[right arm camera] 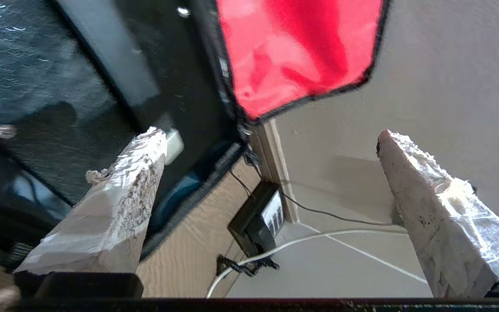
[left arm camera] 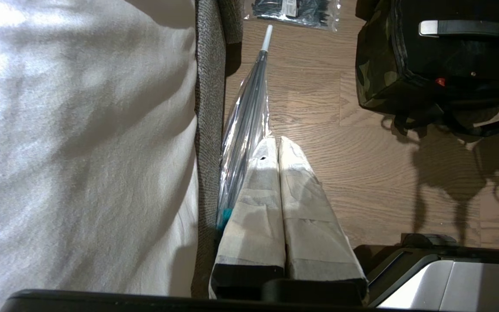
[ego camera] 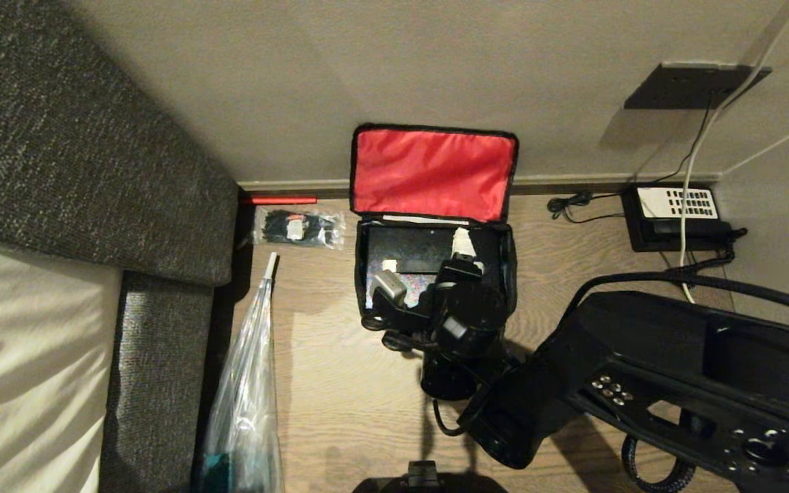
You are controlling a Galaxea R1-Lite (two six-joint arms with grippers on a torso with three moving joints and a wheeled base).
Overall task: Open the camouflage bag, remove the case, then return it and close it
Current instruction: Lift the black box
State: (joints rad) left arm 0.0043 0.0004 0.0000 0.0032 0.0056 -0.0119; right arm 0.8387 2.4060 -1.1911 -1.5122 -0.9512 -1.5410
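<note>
The camouflage bag [left arm camera: 375,65] stands open on the wood floor against the wall. Its red-lined lid [ego camera: 432,171] is folded back against the wall. The black case [ego camera: 405,253] lies inside the bag, and its speckled face [right arm camera: 20,65] fills one side of the right wrist view. The case's long handle [left arm camera: 461,28] has a whitish end. My right gripper [ego camera: 426,264] hovers over the bag's mouth, open wide [right arm camera: 272,133], with nothing between its taped fingers [right arm camera: 124,195]. One finger is above the case, near the handle's end. My left gripper [left arm camera: 277,145] is shut and parked beside the bed, away from the bag.
A bed and grey upholstered frame [ego camera: 59,171] fill the left. A clear plastic umbrella [ego camera: 247,383] lies along it, and a packet of black zip ties [ego camera: 298,228] lies left of the bag. A black telephone [ego camera: 675,216] with cables sits by the wall on the right.
</note>
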